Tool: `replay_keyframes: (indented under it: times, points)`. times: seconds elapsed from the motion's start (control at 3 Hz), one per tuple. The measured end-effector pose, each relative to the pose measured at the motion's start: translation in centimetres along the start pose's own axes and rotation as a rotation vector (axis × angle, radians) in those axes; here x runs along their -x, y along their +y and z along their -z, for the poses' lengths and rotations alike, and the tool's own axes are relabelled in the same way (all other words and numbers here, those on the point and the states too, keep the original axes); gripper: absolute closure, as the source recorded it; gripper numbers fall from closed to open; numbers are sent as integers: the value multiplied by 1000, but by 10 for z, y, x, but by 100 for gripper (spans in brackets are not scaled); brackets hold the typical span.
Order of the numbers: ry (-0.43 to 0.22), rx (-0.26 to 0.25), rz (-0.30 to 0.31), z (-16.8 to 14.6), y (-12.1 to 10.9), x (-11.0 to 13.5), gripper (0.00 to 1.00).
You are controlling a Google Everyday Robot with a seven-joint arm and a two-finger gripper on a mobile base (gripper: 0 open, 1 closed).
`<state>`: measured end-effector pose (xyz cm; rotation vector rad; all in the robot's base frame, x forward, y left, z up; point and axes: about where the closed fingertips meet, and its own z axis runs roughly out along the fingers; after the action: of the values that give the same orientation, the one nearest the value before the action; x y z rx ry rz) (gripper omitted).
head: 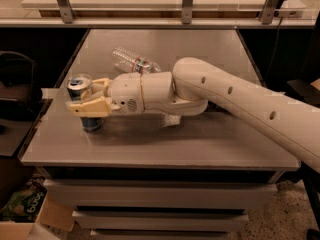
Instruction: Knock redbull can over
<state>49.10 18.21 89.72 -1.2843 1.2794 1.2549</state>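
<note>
The redbull can, blue and silver with a silver top, stands about upright near the left edge of the grey table. My gripper reaches in from the right on a long white arm and is at the can's middle. One tan finger lies across the can's front and the other sits behind it, so the gripper is closed around the can. The can's base rests on the table.
A clear plastic water bottle lies on its side behind the gripper. A small crumpled clear wrapper lies under the arm. The table's left edge is close to the can. A cardboard box with a green bag sits on the floor at lower left.
</note>
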Motion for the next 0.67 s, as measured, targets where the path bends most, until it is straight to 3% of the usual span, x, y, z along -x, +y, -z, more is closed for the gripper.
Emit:
replay_keyframes:
  times: [0.33,0.67]
  points:
    - [0,0,0,0,0,0,94]
    - [0,0,0,0,0,0,76]
